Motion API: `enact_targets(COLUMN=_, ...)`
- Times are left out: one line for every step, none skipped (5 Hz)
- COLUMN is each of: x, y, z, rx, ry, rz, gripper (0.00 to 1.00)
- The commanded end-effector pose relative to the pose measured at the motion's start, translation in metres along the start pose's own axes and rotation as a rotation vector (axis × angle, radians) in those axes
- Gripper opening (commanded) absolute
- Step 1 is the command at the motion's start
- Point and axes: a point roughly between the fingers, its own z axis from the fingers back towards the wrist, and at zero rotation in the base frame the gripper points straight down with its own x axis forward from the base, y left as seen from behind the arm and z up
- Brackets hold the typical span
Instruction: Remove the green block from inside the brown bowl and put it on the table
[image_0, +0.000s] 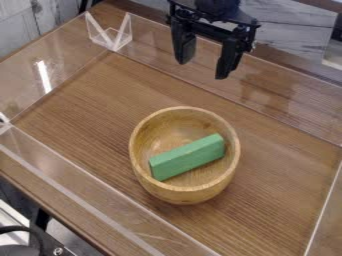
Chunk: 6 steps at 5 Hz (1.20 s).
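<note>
Looking first at the black fingers (227, 55), we see them spread wide and pointing down, with nothing between them. The black gripper (210, 50) hangs in the air at about twelve o'clock from the round, deep light-brown wooden bowl (150, 170), well apart from it. The small flat bright green block (187, 157) lies inside this bowl, slanted, its higher end toward two o'clock and its lower end toward eight o'clock. The bowl stands on the brown wood-grain table (94, 105), which has clear plastic walls (107, 30) around it.

We judge that the grasp is not yet begun. If the fingers come down not aligned across the narrow side of the block, they may hit the thick rim, push the bowl, or let the block slip.
</note>
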Motion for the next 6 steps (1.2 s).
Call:
enact_targets(x=-0.004, y=-0.003, z=-0.006, rx=0.001, ry=0.014, rz=-0.013, gripper=1.0)
enact_targets(x=-0.021, y=-0.011, z=-0.013, rx=0.006, ry=-0.003, rz=-0.074, gripper=1.0)
enact_targets(x=-0.035, y=-0.017, z=-0.016, rx=0.016, ry=-0.026, rz=-0.127, gripper=1.0)
enact_targets(x=-0.04, y=-0.021, z=-0.02, rx=0.018, ry=-0.031, rz=-0.149, gripper=1.0)
enact_targets(x=-0.044, y=-0.024, z=-0.026, rx=0.021, ry=-0.035, rz=-0.173, gripper=1.0)
enact_targets(x=-0.046, y=-0.026, z=-0.032, rx=0.023, ry=-0.034, rz=-0.193, gripper=1.0)
